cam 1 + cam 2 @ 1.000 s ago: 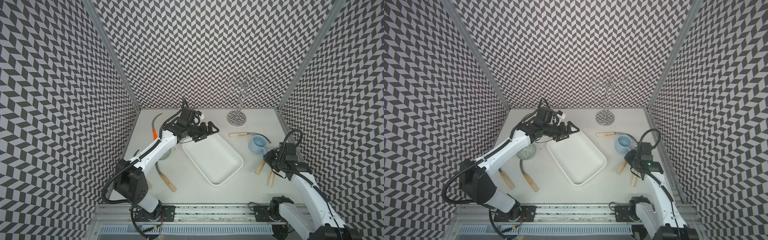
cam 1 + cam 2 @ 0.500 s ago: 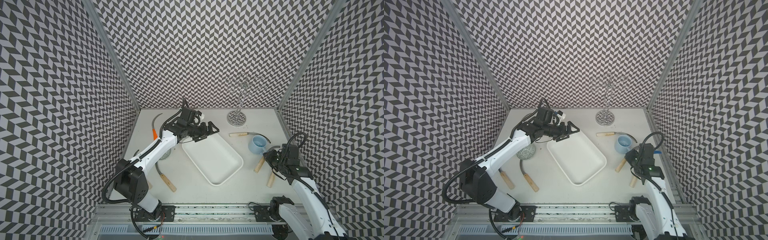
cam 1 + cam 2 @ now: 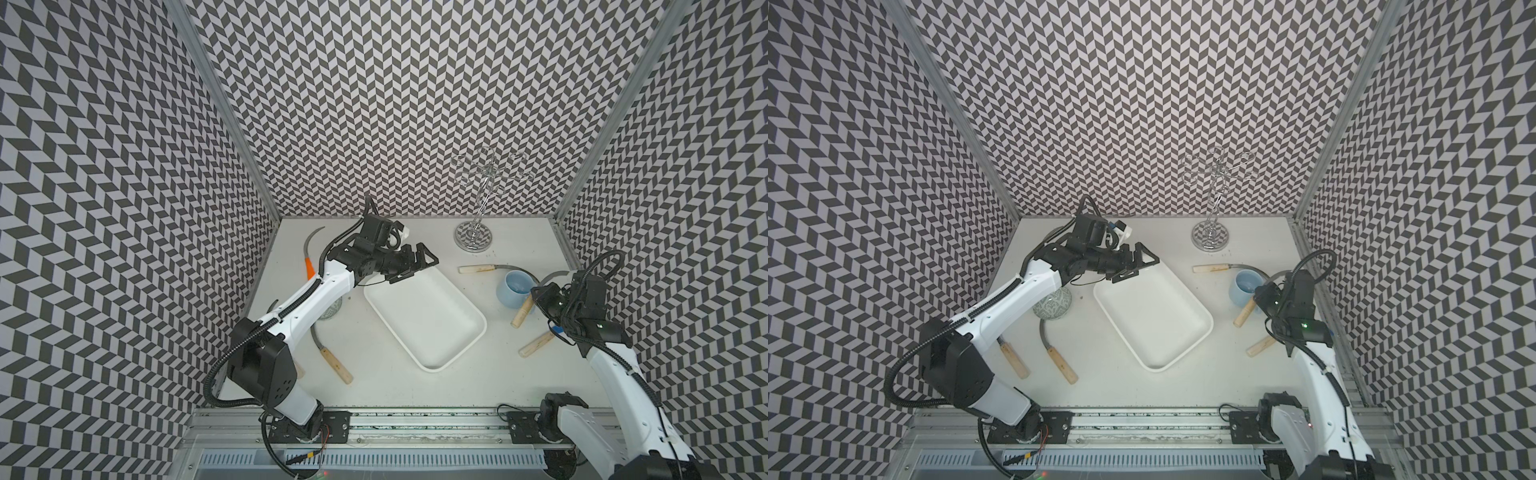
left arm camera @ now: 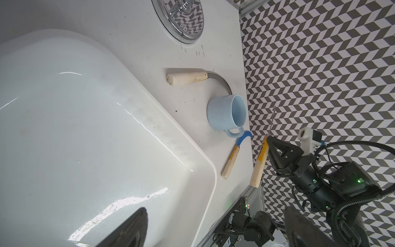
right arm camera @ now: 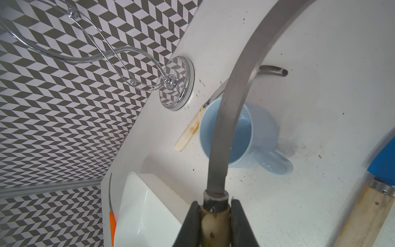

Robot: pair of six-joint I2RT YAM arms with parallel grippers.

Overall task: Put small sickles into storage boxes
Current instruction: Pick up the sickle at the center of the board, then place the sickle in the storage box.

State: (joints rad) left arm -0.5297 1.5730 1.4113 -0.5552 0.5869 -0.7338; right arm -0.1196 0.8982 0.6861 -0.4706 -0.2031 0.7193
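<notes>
The right jaws grip the pale wooden handle of a grey-bladed small sickle [image 5: 232, 107], just right of the light blue mug [image 3: 515, 289]. The left jaws, wide open and empty, hover over the far corner of the shallow white plastic tray [image 3: 424, 320].

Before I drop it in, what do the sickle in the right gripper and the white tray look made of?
Sickle in the right gripper: blade looks like dull grey metal, no glare; handle pale bare wood with a metal collar. White tray: probably glossy plastic, given sharp reflected highlights.
</notes>
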